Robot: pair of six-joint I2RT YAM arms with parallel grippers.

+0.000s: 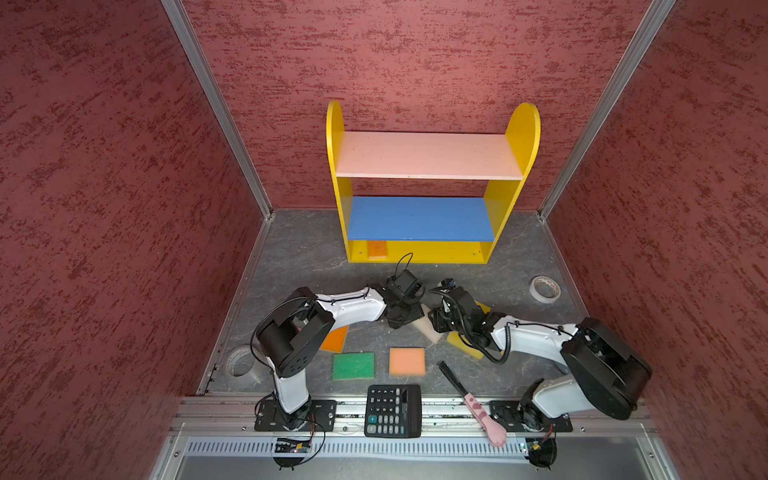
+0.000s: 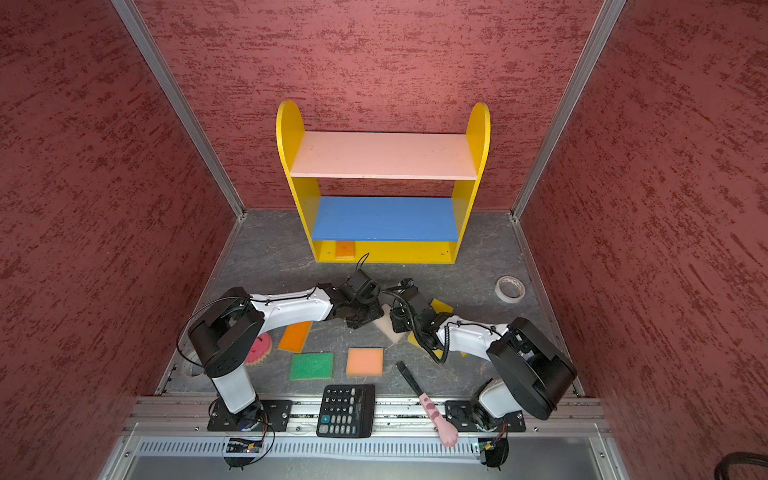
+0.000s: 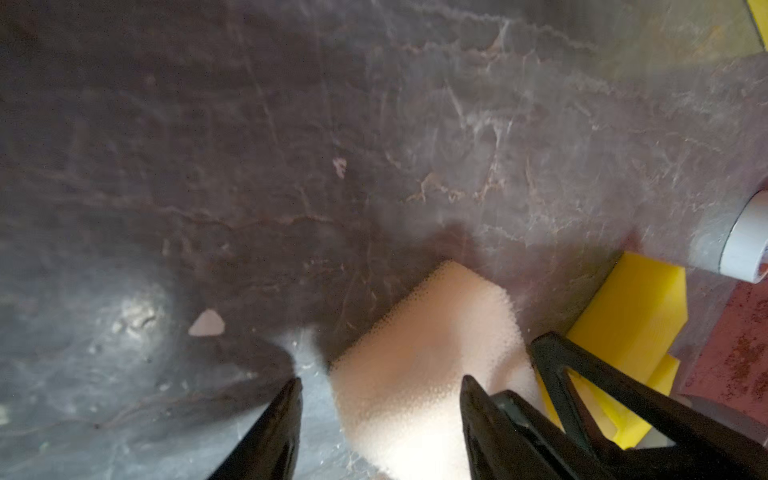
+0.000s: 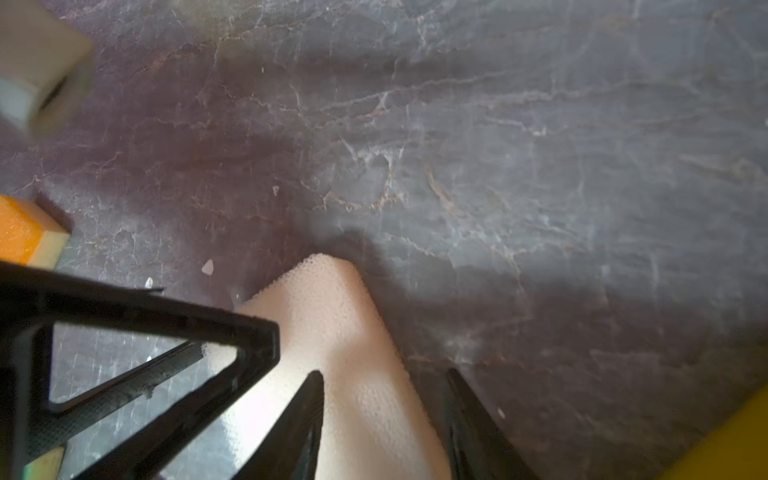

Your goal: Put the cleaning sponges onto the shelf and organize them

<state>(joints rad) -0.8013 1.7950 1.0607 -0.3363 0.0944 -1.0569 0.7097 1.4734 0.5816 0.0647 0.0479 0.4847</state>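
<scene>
Cream-white sponge (image 1: pixel 428 328): porous rectangular foam block, lying on grey surface (image 1: pixel 332 282), lower centre of frame, below the shelf (image 1: pixel 415 253). Left pincer (image 3: pixel 382 379) and right pincer (image 4: pixel 384 372) both parted, straddling it; neither clamped.

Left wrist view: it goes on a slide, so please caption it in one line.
Left gripper open over a cream-white sponge on the grey marbled table, yellow sponges and a tape roll beyond.

Black calculator (image 1: pixel 392 410) at lower centre; pink-handled black brush (image 1: pixel 468 398) just right of it. White tape roll (image 1: pixel 545 289) at right on grey counter (image 1: pixel 307 249); second roll (image 1: pixel 241 362) lower left.
</scene>
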